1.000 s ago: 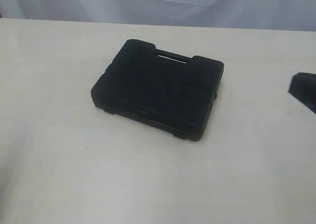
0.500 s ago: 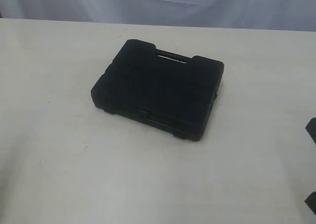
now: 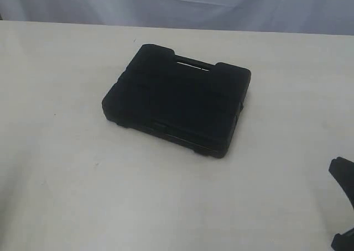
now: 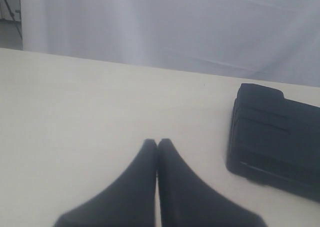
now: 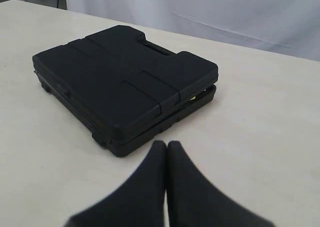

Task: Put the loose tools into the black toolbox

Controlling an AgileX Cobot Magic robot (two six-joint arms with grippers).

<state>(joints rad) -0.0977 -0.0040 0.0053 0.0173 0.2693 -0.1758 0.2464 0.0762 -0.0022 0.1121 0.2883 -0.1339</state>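
Exterior view, we counted one black toolbox (image 3: 177,104), closed and flat near the middle of the table (image 3: 66,179), slot handle (image 3: 192,64) toward the far edge, long axis roughly left to right, left gripper (image 4: 157,142) and right gripper (image 5: 166,144) both pinched closed on nothing.

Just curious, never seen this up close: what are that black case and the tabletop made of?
The black case looks like moulded plastic, matte: stepped panels, rounded corners, slot handle. The tabletop is pale cream, smooth, faintly glossy, perhaps laminate; unsure.
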